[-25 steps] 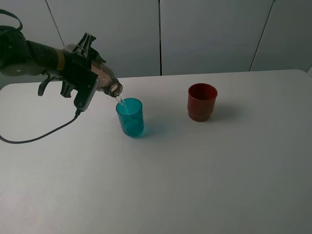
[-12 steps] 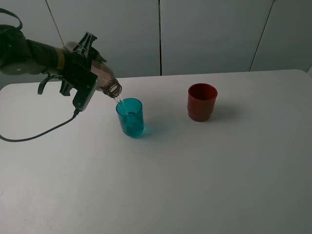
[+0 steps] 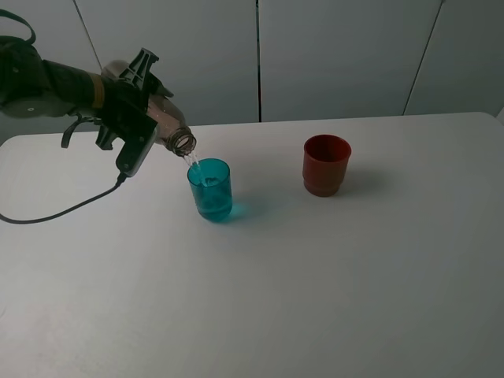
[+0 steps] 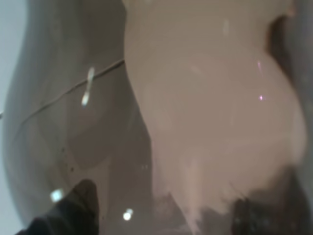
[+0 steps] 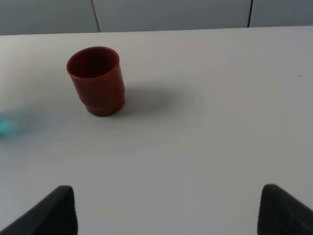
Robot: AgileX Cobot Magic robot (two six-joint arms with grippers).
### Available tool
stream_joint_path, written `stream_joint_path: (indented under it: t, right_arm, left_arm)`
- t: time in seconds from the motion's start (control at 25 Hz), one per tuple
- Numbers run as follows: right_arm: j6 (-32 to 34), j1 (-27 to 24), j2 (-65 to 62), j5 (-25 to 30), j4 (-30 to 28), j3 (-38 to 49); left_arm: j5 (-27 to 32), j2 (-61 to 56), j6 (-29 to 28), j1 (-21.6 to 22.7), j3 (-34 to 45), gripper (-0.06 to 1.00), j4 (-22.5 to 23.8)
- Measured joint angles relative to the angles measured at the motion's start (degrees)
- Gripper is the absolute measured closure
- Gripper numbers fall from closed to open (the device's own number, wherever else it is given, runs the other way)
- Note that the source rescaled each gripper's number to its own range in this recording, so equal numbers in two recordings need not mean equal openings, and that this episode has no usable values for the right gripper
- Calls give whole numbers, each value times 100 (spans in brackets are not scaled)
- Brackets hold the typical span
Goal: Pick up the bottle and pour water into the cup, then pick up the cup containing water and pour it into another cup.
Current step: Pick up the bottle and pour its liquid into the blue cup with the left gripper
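My left gripper point(image 3: 142, 110) is shut on the clear greyish bottle point(image 3: 168, 126), held tilted above the table at the left. Its open mouth points down over the teal cup point(image 3: 210, 189), and a thin stream of water runs into it. Water shows inside the cup. The red cup point(image 3: 326, 164) stands upright and apart to the right. The bottle point(image 4: 195, 122) fills the left wrist view, with two dark fingertips point(image 4: 73, 210) against it. In the right wrist view the red cup point(image 5: 96, 81) stands ahead of my open right gripper point(image 5: 171, 215), which holds nothing.
A white table point(image 3: 315, 276) carries both cups. A black cable point(image 3: 63, 211) hangs from the left arm and trails over the table's left side. Pale wall panels stand behind the far edge. The teal cup is a blur point(image 5: 7, 126) at the edge of the right wrist view.
The left arm has lifted slightly with the bottle still tilted. Water keeps running into the teal cup. The red cup has not moved.
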Motion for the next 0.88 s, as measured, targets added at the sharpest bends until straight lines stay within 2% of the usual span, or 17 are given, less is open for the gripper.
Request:
stream_joint_path:
  t: [0.88]
  right_arm:
    - [-36, 0, 0, 0, 0, 0]
  left_arm:
    - [-363, 0, 587, 0, -7, 94, 0]
